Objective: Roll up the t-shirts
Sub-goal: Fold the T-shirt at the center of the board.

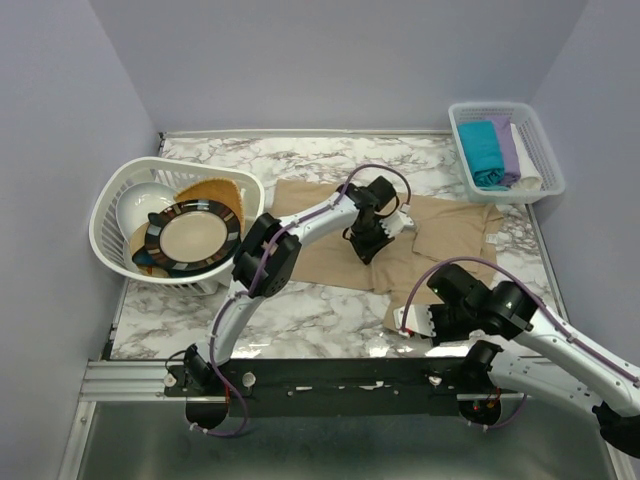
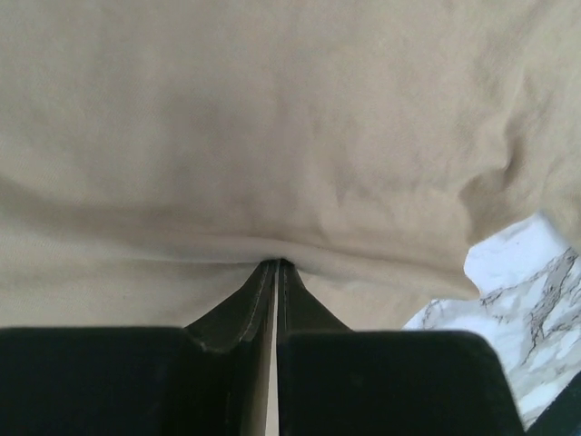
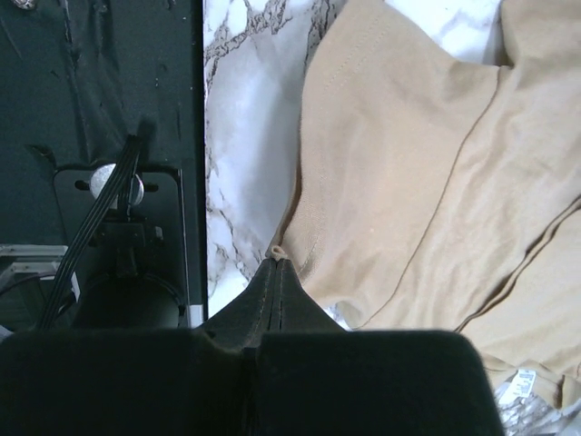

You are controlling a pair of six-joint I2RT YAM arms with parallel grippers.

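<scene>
Overhead view of a marble table (image 1: 330,318). At far left sits a white basket (image 1: 103,215) holding a dark-rimmed plate (image 1: 190,238) and a golden woven round (image 1: 215,190).

In the centre, the beige t-shirt (image 1: 330,262) lies spread out and wrinkled, not yet rolled. My left gripper (image 2: 275,269) is down on the middle of it. Its jaws are together, with a small ridge of cloth puckered at the tips, so I judge it pinched on the shirt. Right of that, at the shirt's near edge, my right gripper (image 3: 279,258) is closed on a sliver of hem.

At far right, a small basket (image 1: 548,150) holds a teal roll (image 1: 483,150), a lilac roll (image 1: 507,143) and a white roll (image 1: 526,183).

Both holds are thin, at the very fingertips, so the fabric could slip free when I pull. The left pinch may catch only the top layer, which would separate the layers and leave a loose, crooked roll. An uneven pull could drag the shirt over the near table edge.
</scene>
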